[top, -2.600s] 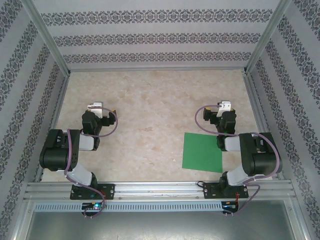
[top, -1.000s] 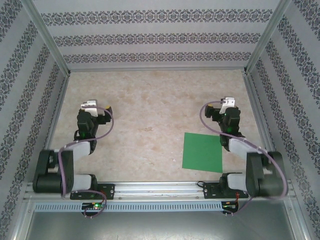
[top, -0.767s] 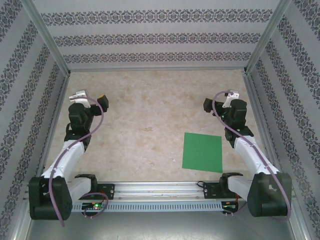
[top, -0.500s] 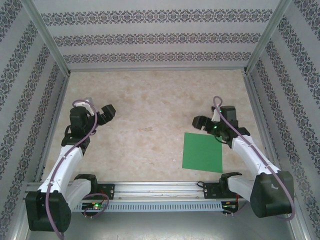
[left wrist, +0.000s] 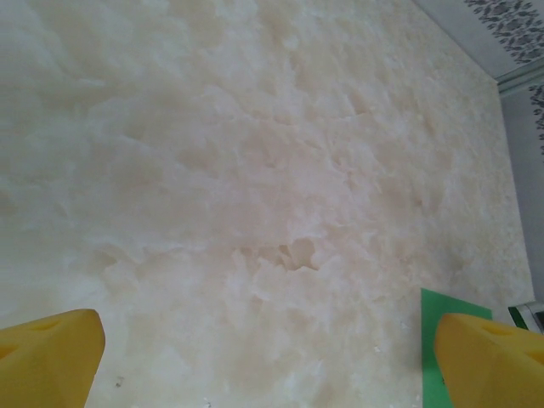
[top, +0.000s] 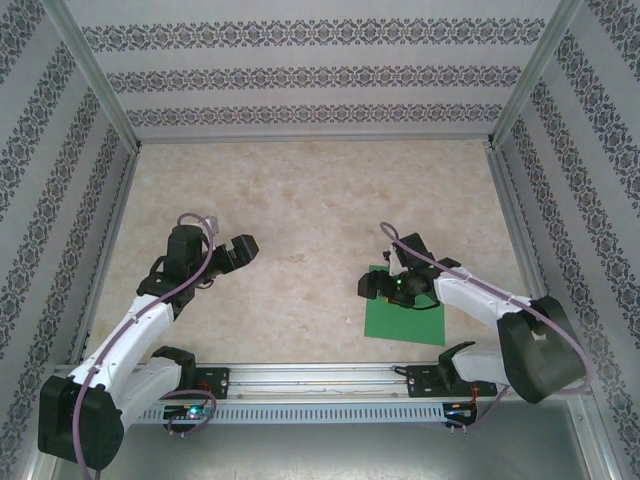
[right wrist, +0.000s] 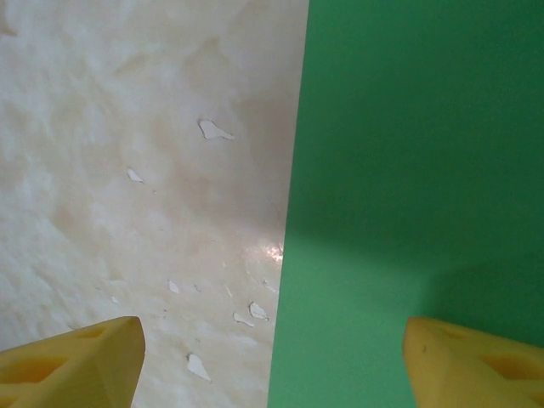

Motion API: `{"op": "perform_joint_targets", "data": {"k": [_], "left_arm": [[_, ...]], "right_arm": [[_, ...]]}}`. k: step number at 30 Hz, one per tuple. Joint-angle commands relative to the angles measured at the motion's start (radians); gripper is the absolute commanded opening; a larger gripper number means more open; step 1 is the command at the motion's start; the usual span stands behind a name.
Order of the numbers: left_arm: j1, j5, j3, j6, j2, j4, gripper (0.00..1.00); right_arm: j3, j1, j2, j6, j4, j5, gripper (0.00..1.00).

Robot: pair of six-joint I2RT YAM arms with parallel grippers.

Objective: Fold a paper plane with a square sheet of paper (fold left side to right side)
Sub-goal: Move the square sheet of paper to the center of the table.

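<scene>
Both arms have reached inward, and from above we see our right gripper [top: 372,283] over the far-left corner of the single flat, unfolded bright-green square paper sheet [top: 410,320] near the table's [top: 300,190] near-right corner, then at the left wrist the left gripper [left wrist: 268,336] wide open above the table, then at the right wrist open jaws straddling the sheet's left edge, every fold remaining.

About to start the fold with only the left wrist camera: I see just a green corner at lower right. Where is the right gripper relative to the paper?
Observer: The right gripper is over the paper's left edge, near its far corner.
Operator: Is it gripping yet?
Observer: No; its jaws are open, one yellow finger above the table, the other above the paper.
Operator: Any folds already?
Observer: None visible; it lies flat near the right arm's base.
</scene>
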Motion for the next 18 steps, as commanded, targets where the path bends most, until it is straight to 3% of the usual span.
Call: {"op": "perform_joint_targets", "data": {"k": [1,18], "left_arm": [[-0.014,-0.050,0.019,-0.005,0.000,-0.050,1.00],[-0.020,-0.090,0.054,0.006,0.008,-0.094,1.00]], "right_arm": [[0.012,0.029,0.044,0.037,0.057,0.028,0.79],[0.324,0.249,0.464,0.170,0.301,0.053,0.75]]}}
